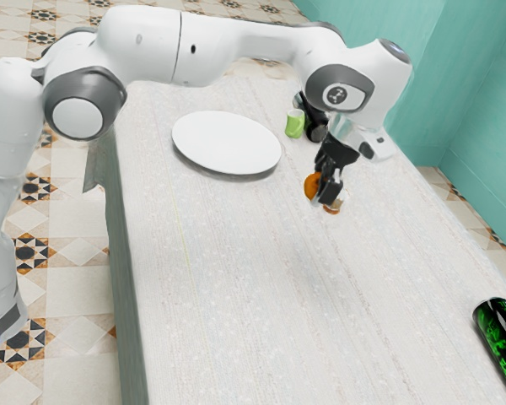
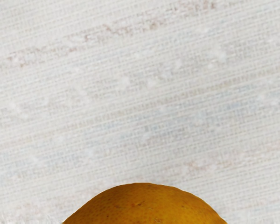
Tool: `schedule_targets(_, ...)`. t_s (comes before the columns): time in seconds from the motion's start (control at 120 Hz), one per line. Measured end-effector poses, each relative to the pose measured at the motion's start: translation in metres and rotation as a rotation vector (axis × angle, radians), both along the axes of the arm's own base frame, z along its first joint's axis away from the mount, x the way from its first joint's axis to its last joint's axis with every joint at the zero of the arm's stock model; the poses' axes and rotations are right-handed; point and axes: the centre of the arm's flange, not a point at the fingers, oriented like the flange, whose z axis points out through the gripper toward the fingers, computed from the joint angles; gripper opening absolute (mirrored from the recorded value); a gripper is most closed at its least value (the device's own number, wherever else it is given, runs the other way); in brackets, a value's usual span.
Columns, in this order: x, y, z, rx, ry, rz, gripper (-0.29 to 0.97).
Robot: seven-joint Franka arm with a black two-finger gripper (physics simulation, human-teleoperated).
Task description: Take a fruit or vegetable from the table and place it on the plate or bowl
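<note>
An orange-yellow fruit (image 1: pixel 311 186) sits between the black fingers of my gripper (image 1: pixel 327 197), which is shut on it just above the tabletop, to the exterior view's right of the plate. In the wrist view the fruit's rounded, speckled skin (image 2: pixel 144 205) bulges up right under my hand, with bare table cloth beyond it. The white round plate (image 1: pixel 226 142) lies flat on the table with nothing on it, a short way to the exterior view's left of my gripper.
A small green cup-like object (image 1: pixel 296 123) and a dark object (image 1: pixel 317 128) stand behind my gripper near the table's far edge. A black can with green markings (image 1: pixel 499 337) lies at the near right corner. A teal wall (image 1: pixel 455 67) rises past the table's right side.
</note>
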Motion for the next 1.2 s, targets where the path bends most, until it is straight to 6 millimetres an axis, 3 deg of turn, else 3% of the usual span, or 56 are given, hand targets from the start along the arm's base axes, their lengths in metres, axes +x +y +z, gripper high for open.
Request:
schedule_targets(0.125,-0.019,0.061,0.049,0.036,-0.034,0.088,0.33)
schedule_targets(0.267,-0.039,0.122,0.073,0.081,-0.018,0.191,0.33)
schedule_targets(0.383,-0.054,0.148,0.077,0.090,0.014,0.226,0.33)
schedule_targets(0.542,-0.089,0.177,0.080,0.077,0.054,0.247,0.33)
schedule_targets(0.825,-0.148,0.249,0.089,0.061,0.073,0.323,0.33)
schedule_targets(1.042,-0.170,0.323,0.092,0.081,0.071,0.422,0.33)
schedule_targets(1.2,-0.169,0.348,0.096,0.100,0.065,0.448,0.33)
